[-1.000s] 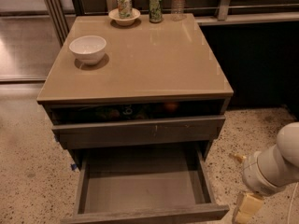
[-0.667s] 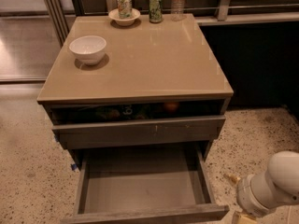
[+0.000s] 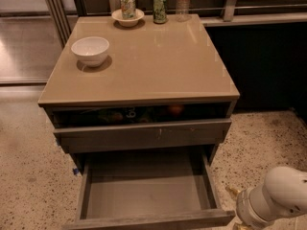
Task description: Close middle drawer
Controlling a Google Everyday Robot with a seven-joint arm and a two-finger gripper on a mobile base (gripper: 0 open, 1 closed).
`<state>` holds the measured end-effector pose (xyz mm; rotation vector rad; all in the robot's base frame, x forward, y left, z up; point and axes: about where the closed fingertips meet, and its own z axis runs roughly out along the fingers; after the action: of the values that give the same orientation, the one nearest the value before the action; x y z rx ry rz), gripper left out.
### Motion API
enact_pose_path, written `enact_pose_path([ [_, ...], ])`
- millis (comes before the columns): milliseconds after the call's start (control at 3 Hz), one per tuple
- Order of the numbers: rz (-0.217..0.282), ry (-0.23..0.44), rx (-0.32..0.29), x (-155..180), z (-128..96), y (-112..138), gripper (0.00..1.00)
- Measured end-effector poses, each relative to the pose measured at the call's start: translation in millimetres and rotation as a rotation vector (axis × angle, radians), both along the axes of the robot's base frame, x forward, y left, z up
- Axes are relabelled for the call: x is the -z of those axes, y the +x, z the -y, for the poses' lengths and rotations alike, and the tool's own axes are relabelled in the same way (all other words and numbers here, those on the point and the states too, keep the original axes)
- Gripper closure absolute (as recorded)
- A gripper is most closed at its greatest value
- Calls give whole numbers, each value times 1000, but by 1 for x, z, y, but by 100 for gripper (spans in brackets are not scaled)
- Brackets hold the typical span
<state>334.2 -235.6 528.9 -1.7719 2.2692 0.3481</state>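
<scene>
Gripper [image 3: 238, 225] is hanging btm-right, grip can't tell, w/ open middle drawer [image 3: 146, 193] lying just left, front running left-right.

Your drawer [image 3: 146, 195] sits at the lower middle of the frame, pulled far out and level. It's wide and shallow, grey-brown wood, bare grey inside, with its plain handle-less front along the bottom edge. The gripper [image 3: 240, 225] is at lower right, just beside the drawer's front corner.
</scene>
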Motion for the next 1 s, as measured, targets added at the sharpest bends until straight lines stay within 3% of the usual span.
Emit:
enact_pose_path([
  [1000,-30,-74,-31,38,0,-14,0],
])
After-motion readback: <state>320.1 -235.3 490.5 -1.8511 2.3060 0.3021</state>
